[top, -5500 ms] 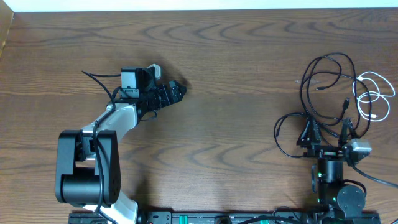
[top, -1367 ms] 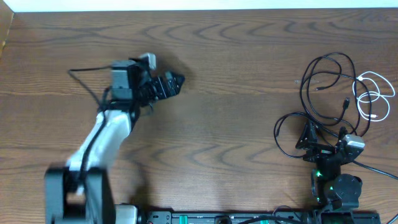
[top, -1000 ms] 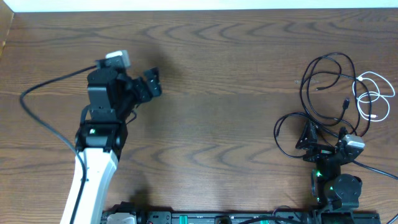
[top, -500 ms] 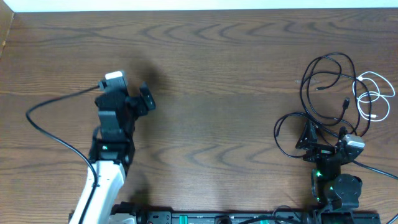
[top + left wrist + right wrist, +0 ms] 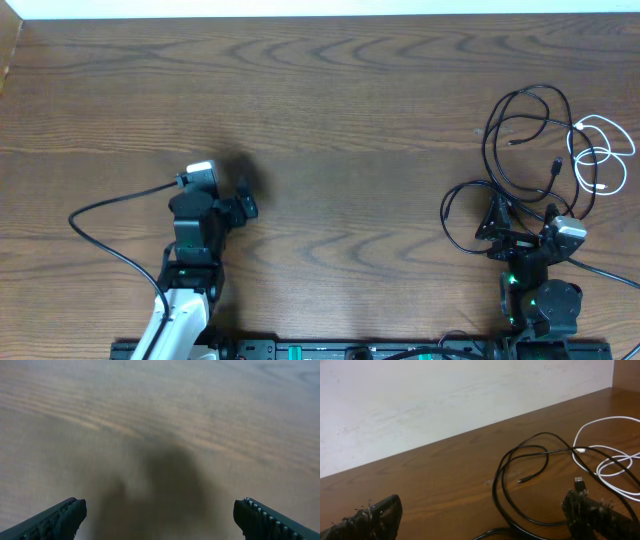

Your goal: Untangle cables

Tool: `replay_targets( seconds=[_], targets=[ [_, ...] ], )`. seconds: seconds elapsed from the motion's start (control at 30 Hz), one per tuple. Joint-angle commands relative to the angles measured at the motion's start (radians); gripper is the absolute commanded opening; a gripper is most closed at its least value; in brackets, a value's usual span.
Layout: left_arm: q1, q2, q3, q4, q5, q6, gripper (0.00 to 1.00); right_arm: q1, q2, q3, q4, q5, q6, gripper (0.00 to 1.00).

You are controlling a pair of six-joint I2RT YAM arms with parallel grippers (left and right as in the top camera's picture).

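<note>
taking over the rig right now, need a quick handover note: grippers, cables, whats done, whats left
Left gripper: open, empty, over bare table, far from the cables.
Right gripper: open, empty, at the near edge of the cable pile.
Cables: black cables lie in overlapping loops at the table's right side; the white cable crosses them on the far right.
Done: nothing separated.
Left: pull the white cable clear, then part the black ones.
</note>
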Motion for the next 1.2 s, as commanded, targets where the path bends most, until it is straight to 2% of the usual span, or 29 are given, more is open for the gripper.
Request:
replay_targets(
  seconds=[0.0, 0.67, 0.8, 1.17],
  targets=[
    [0.000, -0.021, -0.034, 0.003, 0.013, 0.016, 1.00, 0.000, -0.006, -0.001, -0.005, -0.003, 0.002, 0.99],
    [0.000, -0.096, -0.209, 0.002, 0.021, 0.013, 1.00, 0.000, -0.006, -0.001, -0.005, -0.003, 0.002, 0.99],
    [0.000, -0.130, -0.254, 0.049, 0.032, 0.013, 1.00, 0.000, -0.006, -0.001, -0.005, -0.003, 0.002, 0.99],
    [0.000, -0.266, -0.253, -0.082, 0.032, 0.013, 1.00, 0.000, -0.006, -0.001, -0.005, -0.003, 0.002, 0.99]
  ],
)
